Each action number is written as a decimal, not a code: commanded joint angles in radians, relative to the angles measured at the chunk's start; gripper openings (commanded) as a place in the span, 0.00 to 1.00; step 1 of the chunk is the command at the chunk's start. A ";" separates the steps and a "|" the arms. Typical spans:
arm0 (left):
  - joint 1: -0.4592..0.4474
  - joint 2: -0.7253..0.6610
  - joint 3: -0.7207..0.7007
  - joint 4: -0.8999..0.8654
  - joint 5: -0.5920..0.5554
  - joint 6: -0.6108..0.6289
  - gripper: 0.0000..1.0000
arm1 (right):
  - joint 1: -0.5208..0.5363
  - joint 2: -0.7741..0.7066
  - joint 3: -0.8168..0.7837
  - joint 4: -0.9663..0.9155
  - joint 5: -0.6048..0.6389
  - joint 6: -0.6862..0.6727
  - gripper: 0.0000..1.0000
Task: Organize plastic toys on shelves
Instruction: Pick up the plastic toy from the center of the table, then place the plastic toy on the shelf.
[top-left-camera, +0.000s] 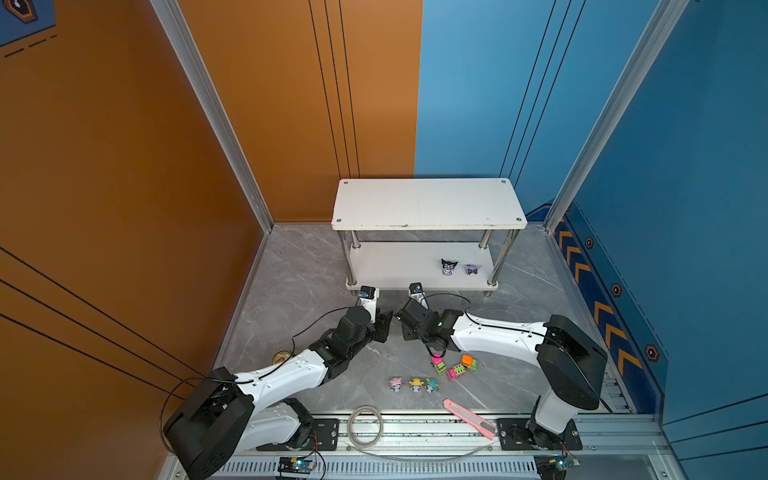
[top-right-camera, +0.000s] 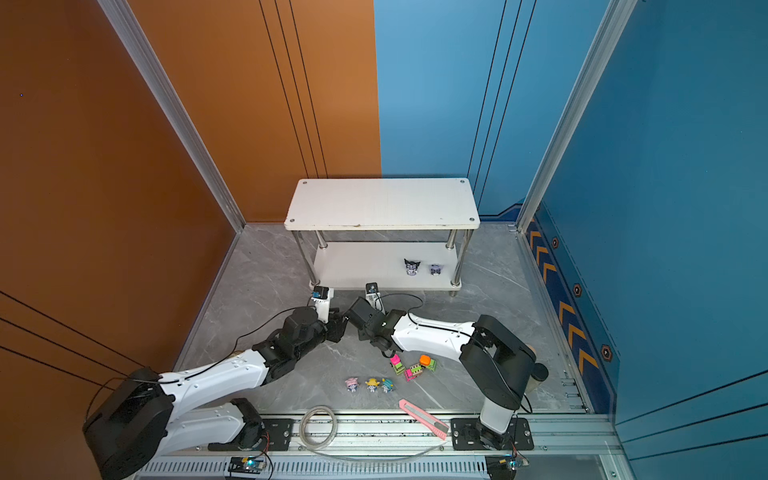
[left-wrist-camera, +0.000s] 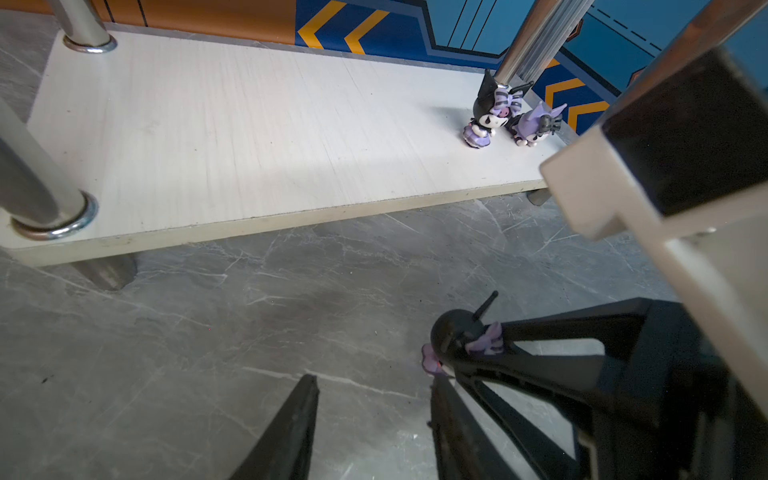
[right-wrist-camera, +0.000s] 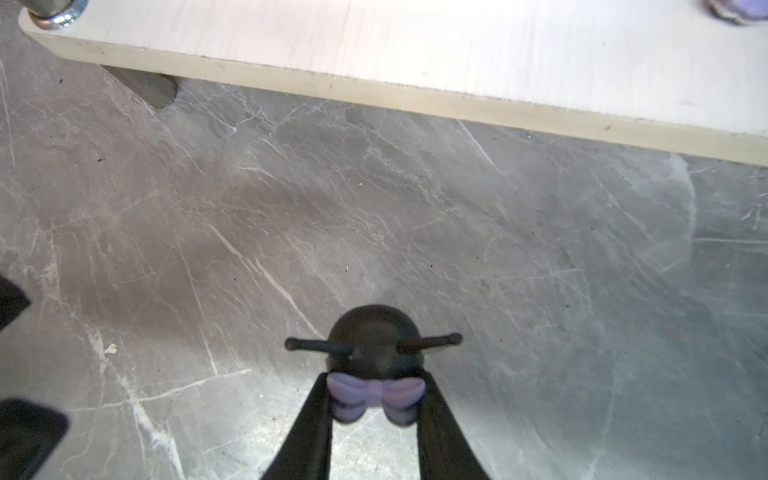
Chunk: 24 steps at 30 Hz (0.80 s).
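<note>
Right tool (right-wrist-camera: 376, 388) is clamped on a black figurine (right-wrist-camera: 374, 340). Its two fingers press the purple bow behind the round head, and the thin ears stick out to either side. Left tool (left-wrist-camera: 374, 384) sits just beside it with its fingers apart and nothing between them; in the left wrist view the gripped toy shows just past one fingertip. Both tools meet over the middle of the bench (top-left-camera: 299, 282), just in front of the rack (top-left-camera: 428, 203) and toward its left end. Whether the held toy touches the bench I cannot tell. The rack stands against the far edge of the bench. On its lower board (top-left-camera: 395, 266), near the right end and close to the front right leg, are two more toys: an upright figurine (left-wrist-camera: 488, 112) and, touching or nearly touching it, a tilted figurine (left-wrist-camera: 536, 124) that leans over with its ears pointing sideways. Three trucks (top-left-camera: 456, 370) are bunched together on the bench right of centre, beside the right arm's forearm. Three pastel figurines (top-left-camera: 416, 384) stand in a short row a little nearer the front edge, apart from the trucks. A pink knife (top-left-camera: 469, 417) lies slanted across the front edge onto the metal rail. A coil (top-left-camera: 365, 424) of clear tubing rests on that rail to its left.
</note>
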 joint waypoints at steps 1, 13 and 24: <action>0.011 -0.012 -0.011 -0.009 0.015 0.006 0.46 | -0.012 -0.002 0.032 -0.035 0.058 -0.034 0.23; 0.021 -0.010 -0.014 -0.009 0.009 0.005 0.46 | -0.092 -0.037 0.121 -0.023 0.115 -0.135 0.21; 0.029 0.020 -0.010 -0.006 0.012 0.005 0.46 | -0.198 0.004 0.183 0.051 0.097 -0.221 0.19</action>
